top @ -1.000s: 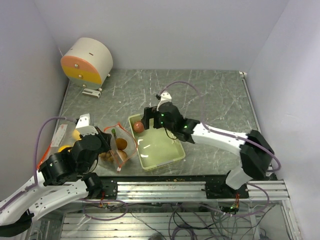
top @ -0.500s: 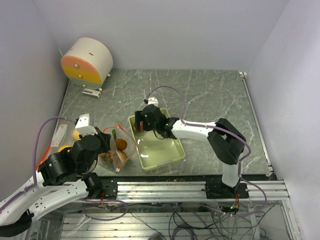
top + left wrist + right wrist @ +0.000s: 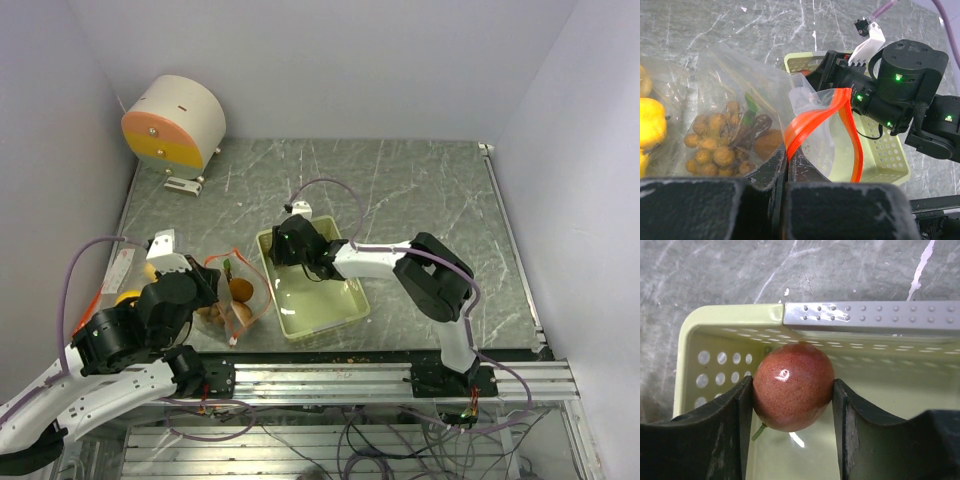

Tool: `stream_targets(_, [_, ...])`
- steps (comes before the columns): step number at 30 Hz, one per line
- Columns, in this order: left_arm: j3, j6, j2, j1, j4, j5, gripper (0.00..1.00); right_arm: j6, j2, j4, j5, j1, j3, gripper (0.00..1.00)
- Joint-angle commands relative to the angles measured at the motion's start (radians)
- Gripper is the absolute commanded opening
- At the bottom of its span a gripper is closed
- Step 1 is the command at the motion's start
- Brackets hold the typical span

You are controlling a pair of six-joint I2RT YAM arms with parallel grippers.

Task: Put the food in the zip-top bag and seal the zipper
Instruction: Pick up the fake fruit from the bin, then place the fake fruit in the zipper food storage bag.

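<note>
my right fingers [image 3: 732, 435] are closed partway round the reddish apple [image 3: 792, 392], one finger touching each side of it, at the far left corner of the pale green perforated tray [image 3: 725, 317]. i cannot tell whether the apple rests on the tray floor or hangs just above it. the tray sits by the near edge of the table [image 3: 420, 200], a little left of the middle. my left fingers [image 3: 840, 212] are pressed together on the rim of the zip-top bag [image 3: 735, 85]. the orange zipper [image 3: 812, 117] comes up out of the seam between them, its mouth open toward the tray. the bag lies just beside the tray's left side, toward the near left corner of the table. inside it i see a bunch of brown berries [image 3: 715, 147] and a brownish round fruit [image 3: 767, 144]. further left there is yellow fruit [image 3: 652, 122] behind clear plastic.
</note>
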Motion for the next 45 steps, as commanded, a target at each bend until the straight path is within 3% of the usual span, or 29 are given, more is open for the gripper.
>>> stream_targets(1, [0.014,-0.013,-0.003,0.000,-0.012,0.010,0.07,-0.011,-0.004,0.023,0.012,-0.002,-0.026,0.41])
stream_targets(5, [0.011,-0.012,-0.008,-0.001,-0.008,0.008,0.07,-0.020,-0.063,0.015,0.032,-0.002,-0.067,0.28])
stream_targets(11, [0.014,-0.016,-0.002,0.000,-0.013,0.003,0.07,-0.075,-0.300,0.012,0.008,0.002,-0.191,0.28])
stream_targets(16, [0.006,-0.013,-0.002,0.001,-0.003,0.012,0.07,-0.165,-0.573,0.111,-0.242,0.024,-0.340,0.28])
stream_targets(20, [0.004,-0.015,0.001,0.000,-0.003,0.005,0.07,-0.311,-0.721,0.177,-0.467,0.147,-0.366,0.30])
stream_targets(24, [0.004,-0.008,0.013,0.000,0.010,0.008,0.07,-0.399,-0.676,0.151,-0.494,0.290,-0.279,0.31])
stream_targets(29, [0.011,-0.011,0.026,0.000,0.017,0.023,0.07,-0.365,-0.532,0.151,-0.395,0.302,-0.185,0.32])
stream_targets(34, [0.018,-0.011,0.022,0.000,0.016,0.036,0.07,-0.334,-0.402,0.029,-0.054,0.303,-0.087,0.50])
stream_targets(39, [0.028,-0.006,0.018,0.000,0.008,0.031,0.07,-0.339,-0.394,0.023,0.003,0.304,-0.074,0.97])
stream_targets(45, [0.011,-0.007,0.007,0.000,0.013,0.022,0.07,-0.351,-0.541,0.029,-0.012,0.326,-0.136,1.00])
